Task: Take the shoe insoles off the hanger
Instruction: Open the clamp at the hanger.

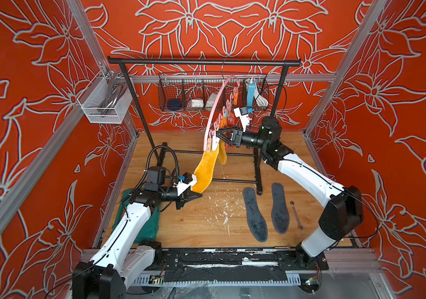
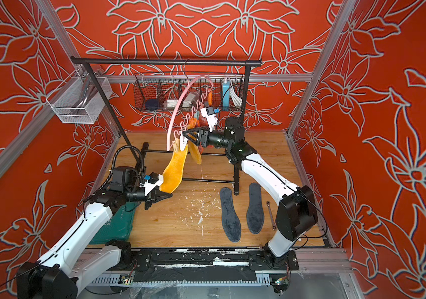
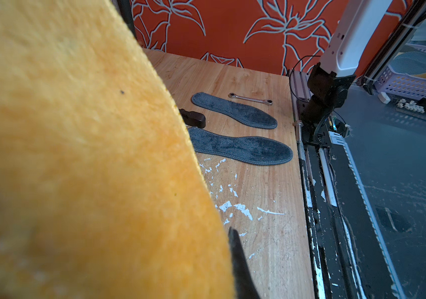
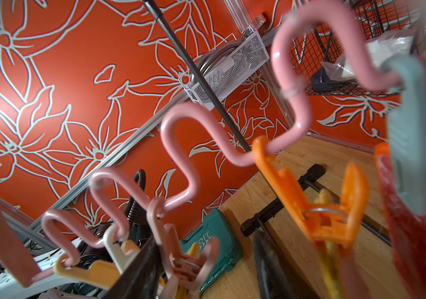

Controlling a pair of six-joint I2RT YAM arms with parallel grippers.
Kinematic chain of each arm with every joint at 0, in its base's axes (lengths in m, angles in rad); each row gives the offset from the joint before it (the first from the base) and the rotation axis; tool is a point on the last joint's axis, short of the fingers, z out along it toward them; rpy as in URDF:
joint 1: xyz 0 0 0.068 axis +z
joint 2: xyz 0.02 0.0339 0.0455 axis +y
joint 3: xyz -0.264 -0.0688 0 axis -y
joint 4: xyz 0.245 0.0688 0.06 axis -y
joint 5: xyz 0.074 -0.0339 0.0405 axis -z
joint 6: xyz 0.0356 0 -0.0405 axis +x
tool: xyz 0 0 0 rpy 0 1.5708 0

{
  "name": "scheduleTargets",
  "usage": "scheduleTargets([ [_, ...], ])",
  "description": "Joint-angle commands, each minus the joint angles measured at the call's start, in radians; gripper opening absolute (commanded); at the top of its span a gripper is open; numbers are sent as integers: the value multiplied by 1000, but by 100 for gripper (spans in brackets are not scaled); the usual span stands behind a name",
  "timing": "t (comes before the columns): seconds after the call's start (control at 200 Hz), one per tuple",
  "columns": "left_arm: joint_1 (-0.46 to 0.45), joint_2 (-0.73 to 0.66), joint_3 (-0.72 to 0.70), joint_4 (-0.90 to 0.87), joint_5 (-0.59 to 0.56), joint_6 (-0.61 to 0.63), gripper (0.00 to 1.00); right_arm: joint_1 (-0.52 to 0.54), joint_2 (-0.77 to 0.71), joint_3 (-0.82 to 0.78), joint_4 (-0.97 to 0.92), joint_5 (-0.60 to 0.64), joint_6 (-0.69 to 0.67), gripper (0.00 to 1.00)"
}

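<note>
The left arm reaches in low from the lower left of both top views, forearm nearly level. The left gripper point(image 1: 196, 194) is clamped on the bottom tip of a long mustard yellow fuzzy insole point(image 1: 205, 170). That insole slants up to the thin pink arched plastic hanger point(image 1: 213, 111) at frame centre, which hangs from a black metal rack point(image 1: 204, 62).

The right arm rises from the lower right, elbow bent. The right gripper point(image 1: 217, 134) is at the hanger's lower clothespins, its fingers point(image 4: 139, 271) standing apart around a pale pink clothespin point(image 4: 180, 261), with a gap on one side.

Two dark grey insoles point(image 1: 254, 214) lie flat on the wooden table point(image 1: 193, 227) at lower right, with white flakes scattered on the board to their left. A second mustard insole point(image 1: 222, 155) and a red-pink insole point(image 1: 230, 119) hang behind.

Only the right wrist view shows the wavy rail point(image 4: 276, 57) and an orange clothespin point(image 4: 323, 220) up close. Yellow pile fills most of the left wrist view.
</note>
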Motion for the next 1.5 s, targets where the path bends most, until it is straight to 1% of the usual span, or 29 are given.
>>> scheduleTargets([
  [0.0,-8,4,-16,-18,5,19,0,8,12,37,39,-12,4,50],
  [0.1,-8,4,-22,-17,-3,24,0,8,7,29,48,-2,1,37],
  [0.12,-8,5,-23,-18,-6,26,0,9,7,26,49,2,0,35],
  [0.23,-8,-3,-39,-30,-29,52,0,8,7,23,47,10,6,35],
  [0.255,-8,-6,-45,-35,-41,90,0,9,7,23,48,10,6,35],
  [0.32,-11,-4,-62,-36,-72,131,0,8,6,22,45,12,7,35],
  [0.45,-30,3,-97,-45,-132,184,0,8,-1,6,47,22,6,34],
  [0.51,-37,-5,-112,-57,-143,204,0,8,-2,8,43,19,0,34],
  [0.57,-44,-18,-133,-56,-154,229,0,9,-5,7,32,13,-9,36],
  [0.736,-56,-44,-165,-63,-192,253,0,6,-36,-39,-14,44,-66,53],
  [0.796,-58,-49,-175,-67,-197,263,0,5,-52,-54,-39,58,-89,56],
  [1.016,-69,-62,-189,-123,-214,312,0,-3,-140,-165,-77,117,-167,63],
  [1.121,-79,-55,-214,-122,-246,351,0,-8,-191,-203,-128,136,-218,66],
  [1.221,-100,-74,-227,-123,-263,352,0,-11,-239,-244,-146,191,-246,68],
  [1.346,-110,-62,-226,-113,-270,349,0,-14,-288,-276,-206,243,-299,70],
  [1.496,-122,-82,-238,-111,-277,340,0,-17,-367,-348,-226,345,-314,71],
])
